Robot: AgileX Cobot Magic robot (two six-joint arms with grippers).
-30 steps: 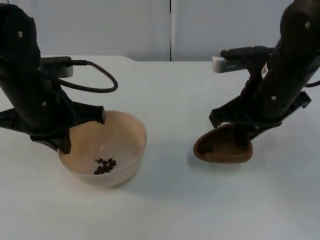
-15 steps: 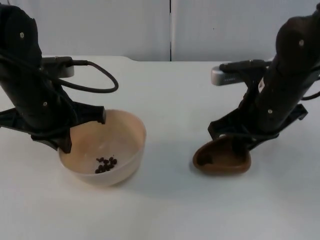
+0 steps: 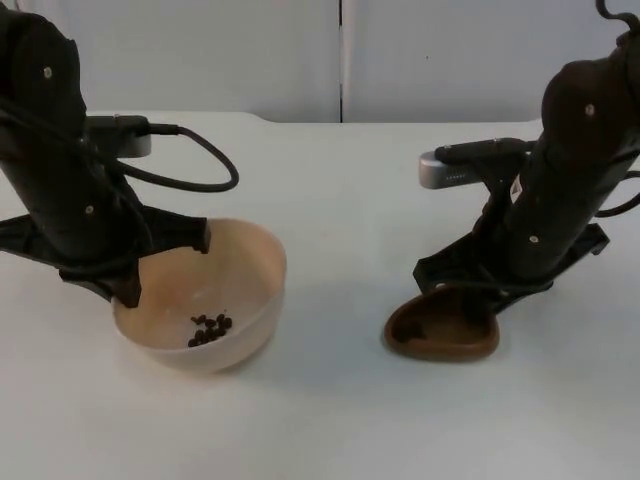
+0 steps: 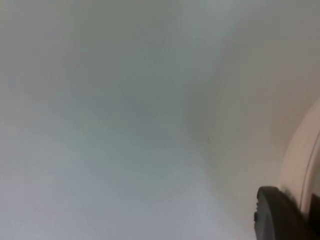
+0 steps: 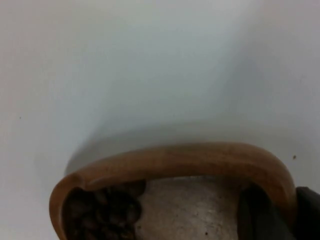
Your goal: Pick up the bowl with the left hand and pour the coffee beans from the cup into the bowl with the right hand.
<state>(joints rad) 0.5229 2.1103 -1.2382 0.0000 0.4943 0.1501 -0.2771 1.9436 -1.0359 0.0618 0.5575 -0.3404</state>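
Spanning white, table (image 3: 340,420) meets grey partition wall (image 3: 250,55) behind.

I can't read any text, label, brand or number anywhere from here: none on the bowl (image 3: 245,290), the cup (image 3: 440,335), the arms or the table (image 3: 330,420).

White table top (image 3: 340,190) against a seamed grey partition wall (image 3: 250,60).
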